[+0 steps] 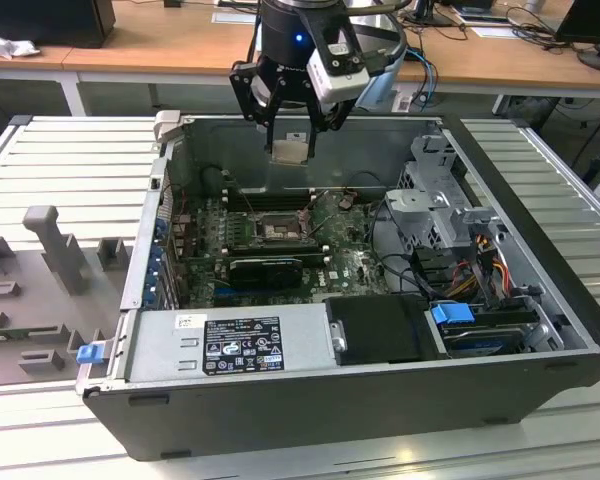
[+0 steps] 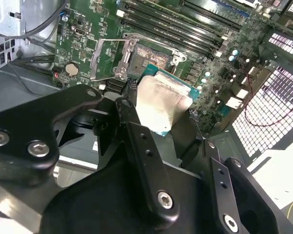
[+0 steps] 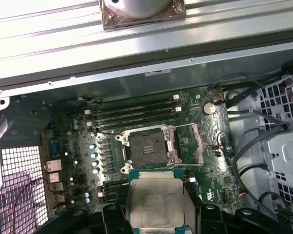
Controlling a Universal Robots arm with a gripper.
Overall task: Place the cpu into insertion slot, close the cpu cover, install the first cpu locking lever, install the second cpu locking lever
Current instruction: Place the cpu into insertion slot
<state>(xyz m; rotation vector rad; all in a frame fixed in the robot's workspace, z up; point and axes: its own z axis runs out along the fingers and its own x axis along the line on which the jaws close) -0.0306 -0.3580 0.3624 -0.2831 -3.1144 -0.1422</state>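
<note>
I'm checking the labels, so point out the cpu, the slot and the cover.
cpu (image 3: 155, 202): first wrist view, middle of its metal face.
slot (image 3: 147, 148): first wrist view, middle of the dark socket.
cover (image 2: 96, 58): second wrist view, frame bar farthest from the slot.

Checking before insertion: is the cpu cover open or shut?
Open. The cpu cover lies flipped beside the bare insertion slot; the gripper holds the cpu.
</note>
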